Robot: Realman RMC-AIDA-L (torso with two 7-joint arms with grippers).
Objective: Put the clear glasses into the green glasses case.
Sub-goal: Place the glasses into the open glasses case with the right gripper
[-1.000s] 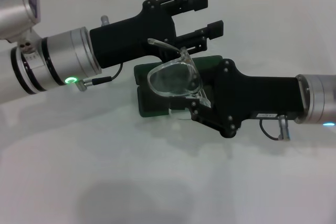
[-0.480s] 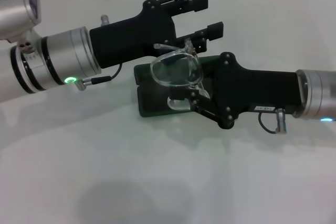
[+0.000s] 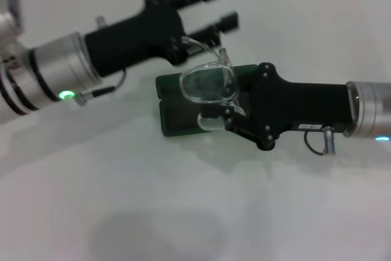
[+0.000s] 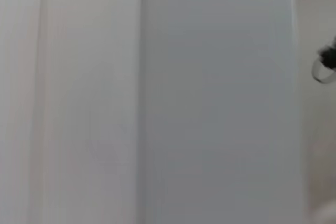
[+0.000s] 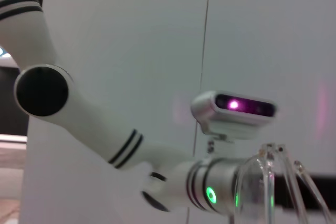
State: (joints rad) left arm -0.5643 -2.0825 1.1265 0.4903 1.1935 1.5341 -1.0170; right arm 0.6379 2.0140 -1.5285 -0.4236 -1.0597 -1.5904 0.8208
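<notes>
- The right gripper [image 3: 215, 117] reaches in from the right, its fingers pinched on the middle of the clear glasses [image 3: 208, 82], at the bridge between the two lenses.
- The glasses stand upright in that pinch, lens facing the head camera, directly above the green glasses case [image 3: 183, 99]. I cannot tell whether they touch it.
- The case lies on the white table [image 3: 183, 200]; part of it is hidden behind the gripper, so I cannot say for certain how far the lid is open.
- The left gripper [image 3: 211, 9] hangs above and behind the case with its fingers spread, holding nothing.
- The glasses look very light and thin, all bare plastic, so I would expect them to be slick against the pads and prone to swivelling in a one-point hold.
- The temple arms [image 5: 302, 184] look springy and the likeliest part to snag on the case rim.
- The thicker frame edge by the lens looks the safest place to hold, with gentle pressure only.
</notes>
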